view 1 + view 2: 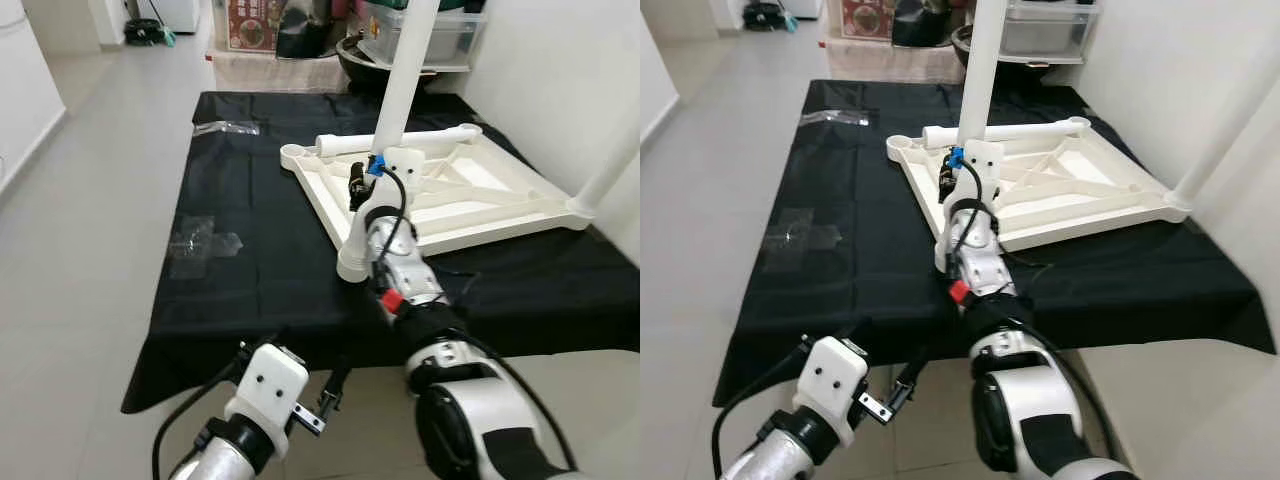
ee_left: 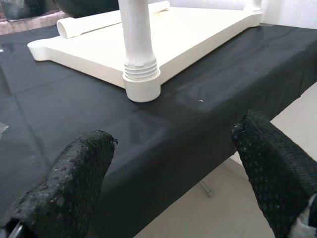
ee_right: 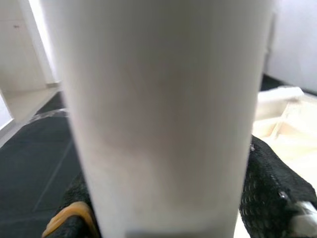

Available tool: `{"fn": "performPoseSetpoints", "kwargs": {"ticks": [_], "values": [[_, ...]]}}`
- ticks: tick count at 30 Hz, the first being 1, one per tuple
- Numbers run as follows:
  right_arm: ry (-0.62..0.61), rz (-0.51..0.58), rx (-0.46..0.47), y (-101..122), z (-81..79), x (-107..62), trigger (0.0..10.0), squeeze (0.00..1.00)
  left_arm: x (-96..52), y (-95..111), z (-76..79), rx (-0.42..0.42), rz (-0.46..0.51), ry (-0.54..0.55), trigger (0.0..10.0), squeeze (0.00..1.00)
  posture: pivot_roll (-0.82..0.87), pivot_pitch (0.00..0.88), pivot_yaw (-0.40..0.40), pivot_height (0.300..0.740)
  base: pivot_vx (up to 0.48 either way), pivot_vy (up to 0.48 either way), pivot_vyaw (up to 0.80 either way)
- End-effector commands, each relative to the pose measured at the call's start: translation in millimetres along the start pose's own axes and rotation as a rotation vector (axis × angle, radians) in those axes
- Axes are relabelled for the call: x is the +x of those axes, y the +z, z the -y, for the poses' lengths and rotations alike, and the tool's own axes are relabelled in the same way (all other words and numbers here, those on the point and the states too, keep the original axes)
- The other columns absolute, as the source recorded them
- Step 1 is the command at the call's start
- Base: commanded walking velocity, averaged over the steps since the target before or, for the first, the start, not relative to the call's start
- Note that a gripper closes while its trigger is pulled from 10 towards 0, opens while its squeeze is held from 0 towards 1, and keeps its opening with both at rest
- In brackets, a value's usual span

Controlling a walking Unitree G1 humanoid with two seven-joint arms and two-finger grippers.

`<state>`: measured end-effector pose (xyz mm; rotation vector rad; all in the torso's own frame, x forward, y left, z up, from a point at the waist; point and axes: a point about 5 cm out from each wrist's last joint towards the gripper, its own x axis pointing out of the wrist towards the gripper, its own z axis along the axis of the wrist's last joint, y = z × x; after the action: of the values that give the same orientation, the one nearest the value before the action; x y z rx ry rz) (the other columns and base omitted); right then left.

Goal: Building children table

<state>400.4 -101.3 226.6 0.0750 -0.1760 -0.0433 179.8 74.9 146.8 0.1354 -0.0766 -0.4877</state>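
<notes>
Leg (image 3: 158,114) clamped in right hand (image 1: 372,172) up close; left hand (image 2: 168,163) spread apart.

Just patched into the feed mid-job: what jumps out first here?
The upside-down white tabletop on the black cloth stands out, with a white leg rising upright from its near corner. The right gripper is closed around that leg near its base. The left gripper hangs open off the cloth's near edge.

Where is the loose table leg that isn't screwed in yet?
The loose leg lies flat across the far edge of the upturned tabletop, just behind the upright leg held by the right gripper.
</notes>
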Motion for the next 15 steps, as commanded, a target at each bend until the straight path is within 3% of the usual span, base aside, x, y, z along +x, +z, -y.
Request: {"fn": "performPoseSetpoints", "kwargs": {"ticks": [1, 6, 15], "values": [[-0.004, 0.062, -0.026, 8, 17.0, 3.1, 10.0, 0.00, -1.7, -2, 0.8, -0.001, -0.016, 0.002, 10.0, 0.00, 0.13, 0.095, -0.078, 0.740, 0.000, 0.000, 0.00], [0.110, 0.080, -0.032, 4, 28.3, 3.6, 10.0, 0.00, -2.7, -2, 1.3, -0.003, -0.019, 0.002, 10.0, 0.00, 0.13, 0.091, -0.077, 0.740, 0.000, 0.000, 0.00], [0.218, 0.050, 0.030, -12, 23.3, -11.8, 10.0, 0.00, -3.4, -3, 1.0, -0.006, -0.024, 0.004, 10.0, 0.00, 0.13, 0.085, -0.072, 0.740, 0.000, 0.000, 0.00]]}}
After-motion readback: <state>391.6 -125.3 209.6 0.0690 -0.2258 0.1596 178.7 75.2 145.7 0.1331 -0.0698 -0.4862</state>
